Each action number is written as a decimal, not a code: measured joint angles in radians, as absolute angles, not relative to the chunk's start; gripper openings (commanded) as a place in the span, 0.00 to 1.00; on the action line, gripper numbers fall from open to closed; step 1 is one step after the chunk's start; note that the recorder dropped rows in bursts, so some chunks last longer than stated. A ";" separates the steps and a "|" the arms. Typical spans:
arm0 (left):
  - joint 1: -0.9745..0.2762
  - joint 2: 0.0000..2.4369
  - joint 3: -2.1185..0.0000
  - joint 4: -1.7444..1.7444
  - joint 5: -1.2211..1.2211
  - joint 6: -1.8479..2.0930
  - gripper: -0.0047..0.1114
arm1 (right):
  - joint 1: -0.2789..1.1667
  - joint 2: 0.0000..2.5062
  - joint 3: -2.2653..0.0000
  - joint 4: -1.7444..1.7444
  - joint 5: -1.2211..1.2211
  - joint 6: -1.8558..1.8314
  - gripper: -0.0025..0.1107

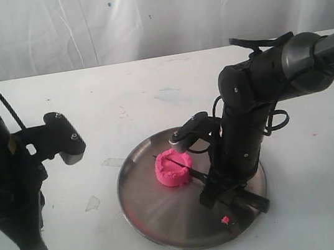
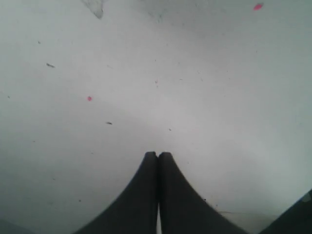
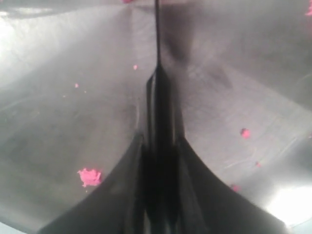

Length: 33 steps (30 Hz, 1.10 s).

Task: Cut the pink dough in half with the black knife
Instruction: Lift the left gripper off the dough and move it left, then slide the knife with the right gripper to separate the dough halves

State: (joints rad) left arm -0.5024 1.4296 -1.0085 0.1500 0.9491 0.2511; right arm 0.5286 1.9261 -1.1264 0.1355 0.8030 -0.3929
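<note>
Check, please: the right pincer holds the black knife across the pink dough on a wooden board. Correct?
No: the pink dough lies on a steel plate, not a wooden board, as the exterior view shows. The right pincer holds the black knife across it.

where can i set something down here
Free: the table behind the steel plate, up to the backdrop, and between the plate and the left arm, bar two scraps. Crowded: the plate's middle and right-arm side, with pink dough, black knife and right gripper.
</note>
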 measured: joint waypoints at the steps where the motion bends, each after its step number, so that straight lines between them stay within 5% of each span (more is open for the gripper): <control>1: -0.502 1.430 -0.996 0.150 0.951 0.242 0.04 | 0.529 1.926 -1.126 0.140 0.809 -0.393 0.02; 33: -0.502 1.430 -0.959 0.094 0.804 0.191 0.04 | 0.529 1.926 -1.126 0.145 0.828 -0.377 0.02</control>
State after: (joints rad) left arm -0.5024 1.4297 -0.9593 0.0935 0.8042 0.1912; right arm 0.5286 1.9261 -1.1264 0.1451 0.8283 -0.3767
